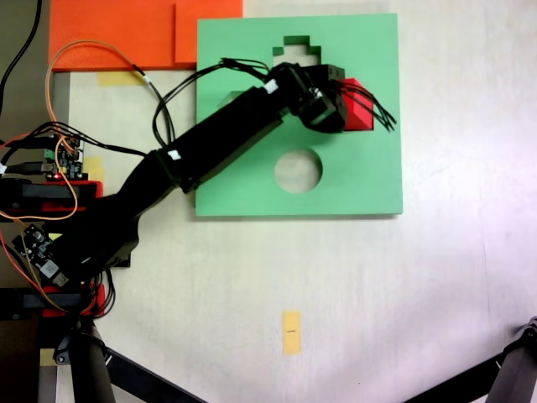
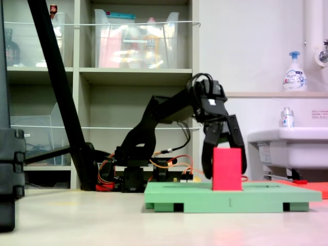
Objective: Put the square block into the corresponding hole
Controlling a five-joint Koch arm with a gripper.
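Red block [image 2: 227, 169] standing upright on the green board [image 2: 174, 197], tall side pointing up in the second exterior view. Looks soft and smooth, like foam, with flat faces and sharp corners. Seen from above in the first exterior view as a red block [image 1: 358, 105] near the board's right side, partly hidden under the arm. Black gripper [image 2: 224, 166] reaching down around the block, one finger [image 2: 207, 156] on each side, spread about as wide as the block; cannot tell if squeezing or only touching. Board thick, flat, pale green, with shapes cut through: a round hole [image 1: 299, 170] and a stepped, cross-like hole [image 1: 295, 48] at the top edge. Square hole not seen. Flat orange sheets [image 1: 126, 32] beside the board's top left corner in the first exterior view.
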